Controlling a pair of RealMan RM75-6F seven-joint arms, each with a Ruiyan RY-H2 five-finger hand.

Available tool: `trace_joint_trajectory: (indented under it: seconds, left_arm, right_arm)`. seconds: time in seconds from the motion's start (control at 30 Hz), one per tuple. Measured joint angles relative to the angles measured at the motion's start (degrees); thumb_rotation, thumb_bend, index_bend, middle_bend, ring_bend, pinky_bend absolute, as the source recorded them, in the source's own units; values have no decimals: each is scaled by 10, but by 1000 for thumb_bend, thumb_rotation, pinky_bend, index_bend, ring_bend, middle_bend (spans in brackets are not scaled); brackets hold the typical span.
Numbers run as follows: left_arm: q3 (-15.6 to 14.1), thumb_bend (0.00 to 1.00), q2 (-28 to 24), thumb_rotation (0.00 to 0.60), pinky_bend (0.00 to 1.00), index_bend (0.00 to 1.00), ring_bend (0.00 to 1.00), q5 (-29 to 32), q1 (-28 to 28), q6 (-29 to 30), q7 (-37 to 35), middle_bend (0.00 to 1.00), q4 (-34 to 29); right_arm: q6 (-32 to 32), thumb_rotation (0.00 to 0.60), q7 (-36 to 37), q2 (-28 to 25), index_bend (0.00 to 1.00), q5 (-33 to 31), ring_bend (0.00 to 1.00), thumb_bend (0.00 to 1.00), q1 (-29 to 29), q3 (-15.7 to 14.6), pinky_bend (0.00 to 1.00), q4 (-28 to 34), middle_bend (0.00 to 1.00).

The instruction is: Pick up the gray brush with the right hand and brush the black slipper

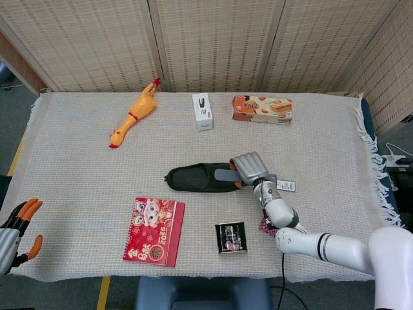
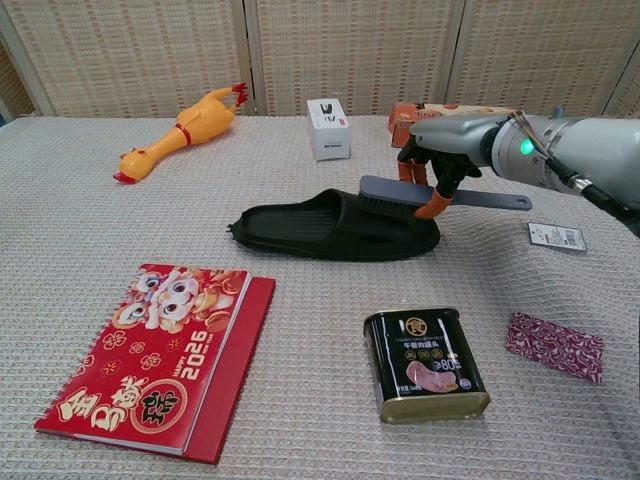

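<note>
Gray brush held over the black slipper's strap

Gray plastic brush (image 2: 415, 197) with a long flat handle sits in the grip of the right robot hand (image 2: 440, 150), whose fingers wrap over its middle; the handle sticks out past the hand toward the robot's right. The bristle end lies directly under and ahead of the fingers, on the strap of the black rubber slipper (image 2: 320, 226), which lies flat on the woven cream tabletop (image 2: 90, 230) just below the hand.

Near the wrist, on its right side, a small white tag (image 2: 556, 236) shows. Closer to the robot than the hand stand a dark gold-rimmed tin can (image 2: 425, 362) and a magenta patterned packet (image 2: 554, 345). Beyond the hand lie an orange snack box (image 1: 262, 108) and a small white box (image 2: 328, 128). Well off to the hand's left are a yellow rubber chicken (image 2: 180, 134) and a red spiral-bound calendar (image 2: 160, 358).

At the tabletop's near left corner, the left robot hand (image 1: 13, 232) hangs with fingers spread, holding nothing.
</note>
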State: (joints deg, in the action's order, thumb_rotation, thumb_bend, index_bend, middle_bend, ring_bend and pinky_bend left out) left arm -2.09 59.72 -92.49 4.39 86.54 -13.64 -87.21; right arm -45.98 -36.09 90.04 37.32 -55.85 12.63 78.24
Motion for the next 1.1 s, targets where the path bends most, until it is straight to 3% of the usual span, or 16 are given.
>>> trace_joint_trajectory:
  seconds: [0.37, 0.7, 1.1]
  left_arm:
    - [0, 528, -1, 600, 352, 0, 0, 1, -1, 0, -2, 0, 3]
    - [-2, 528, -2, 600, 351, 0, 0, -7, -5, 10, -5, 0, 3]
    - [-7, 529, -4, 600, 351, 0, 0, -21, -6, 20, -11, 0, 5]
  right_arm:
    - [10, 600, 6, 41, 804, -21, 592, 406, -21, -14, 816, -70, 547]
    - [-1, 600, -1, 33, 804, -24, 592, 407, -39, -6, 816, -39, 547]
    - [-36, 600, -61, 35, 809, -84, 592, 409, -70, -10, 816, -14, 547]
